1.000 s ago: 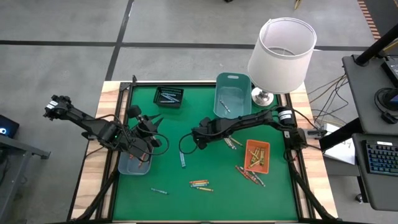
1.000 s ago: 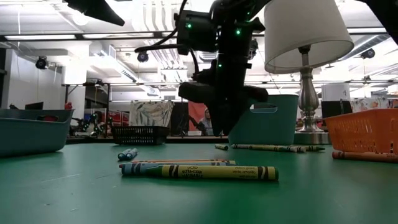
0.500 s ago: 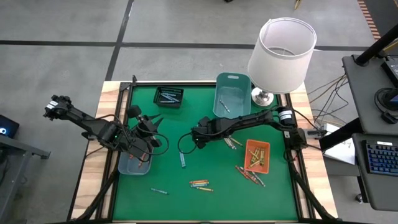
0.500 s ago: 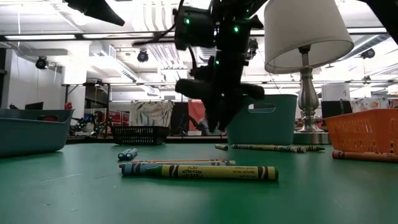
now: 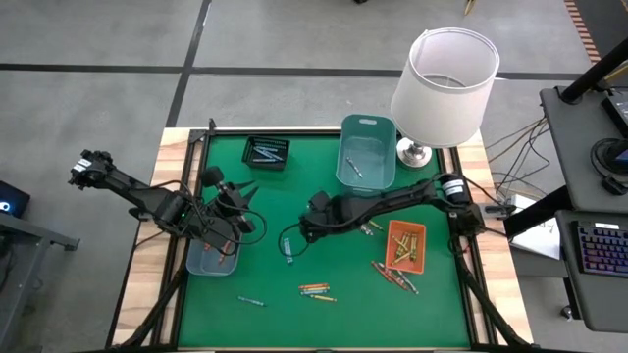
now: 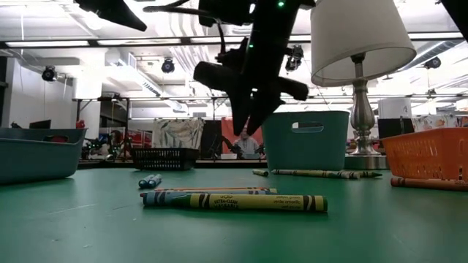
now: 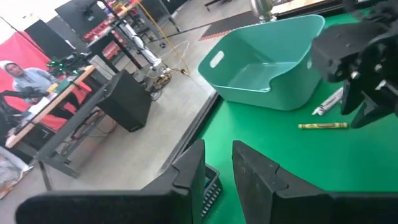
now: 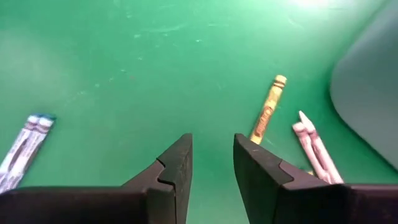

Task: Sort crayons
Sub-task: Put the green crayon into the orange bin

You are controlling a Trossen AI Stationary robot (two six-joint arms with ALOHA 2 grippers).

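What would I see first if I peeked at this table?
Probably the big white lamp at the table's back right corner, towering over everything. Next, the right end effector hanging open and empty above the middle of the green mat, with crayons scattered near the front edge. An orange basket on the right holds more crayons.
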